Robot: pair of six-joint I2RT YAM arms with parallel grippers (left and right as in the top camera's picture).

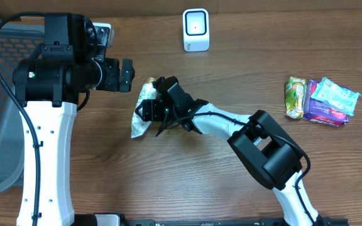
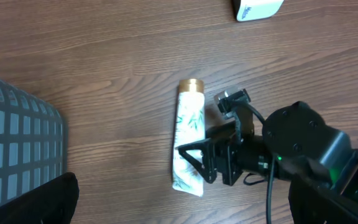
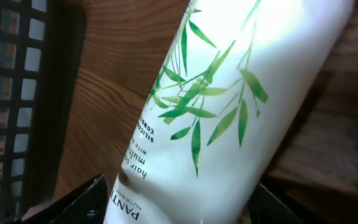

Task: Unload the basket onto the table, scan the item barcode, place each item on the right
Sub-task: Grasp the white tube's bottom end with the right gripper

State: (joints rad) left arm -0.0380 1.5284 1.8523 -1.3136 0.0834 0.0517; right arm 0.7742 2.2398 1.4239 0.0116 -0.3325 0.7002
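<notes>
Flat on the brown wooden table (image 1: 263,69), between the fingers of the right gripper (image 3: 179,208): a white plastic tube (image 2: 188,124) with green leaf print and a gold cap. Cannot tell whether those fingers press it or merely flank it. Left gripper (image 1: 127,75): spread wide, empty, off to one side of the tube. Could squirt or roll out from between the closing fingers, being round, soft and glossy. Could buckle under a hard pinch. Risks hiding the barcode beneath a finger, or facing it away from the small white box scanner (image 1: 195,29) well beyond the fingertips.
</notes>
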